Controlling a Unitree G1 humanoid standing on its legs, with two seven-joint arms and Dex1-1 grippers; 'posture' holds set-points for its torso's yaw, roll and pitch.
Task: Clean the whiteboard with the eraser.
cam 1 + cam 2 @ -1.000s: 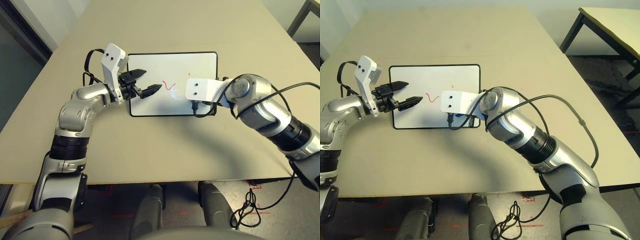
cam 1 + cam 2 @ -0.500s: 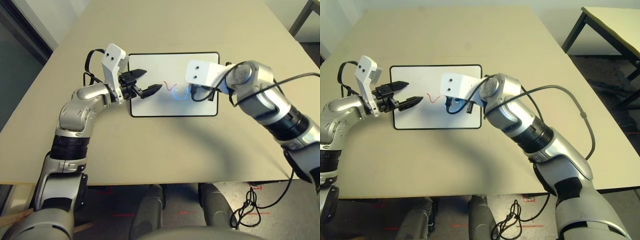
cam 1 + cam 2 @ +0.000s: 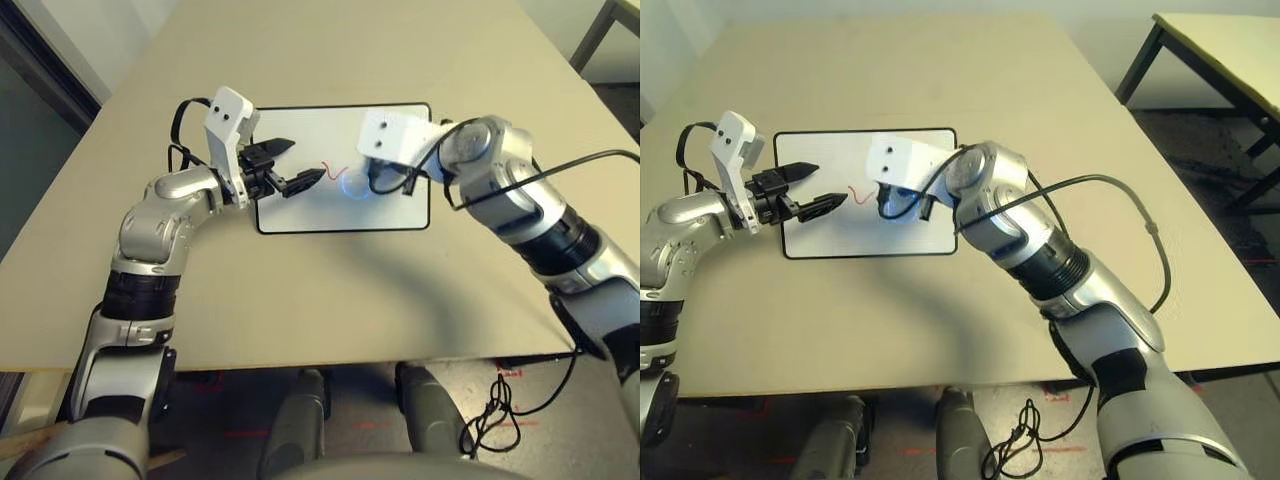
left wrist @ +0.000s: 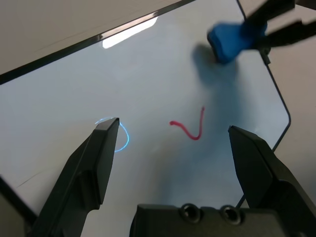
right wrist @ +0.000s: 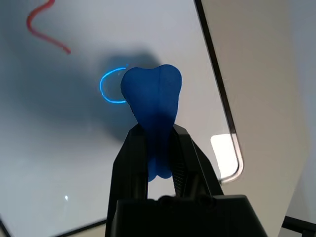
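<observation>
Blue and bone-shaped, the small eraser (image 5: 157, 94) is pinched at its narrow waist between the black fingers of the right gripper (image 5: 159, 158), above the white, black-framed rectangular whiteboard (image 3: 310, 215); whether it touches the surface is hard to tell. One red squiggle (image 4: 190, 132) marks the board. The left gripper (image 4: 170, 128) has its black fingers spread apart, with nothing between them, over the board's left part.

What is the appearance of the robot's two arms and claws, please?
Both arms are silver with black ribbed bands. Each carries a white bracket with two dark screws. The left claw has black, pointed, tapering fingers, as has the right claw. Black cables loop near both wrists.
</observation>
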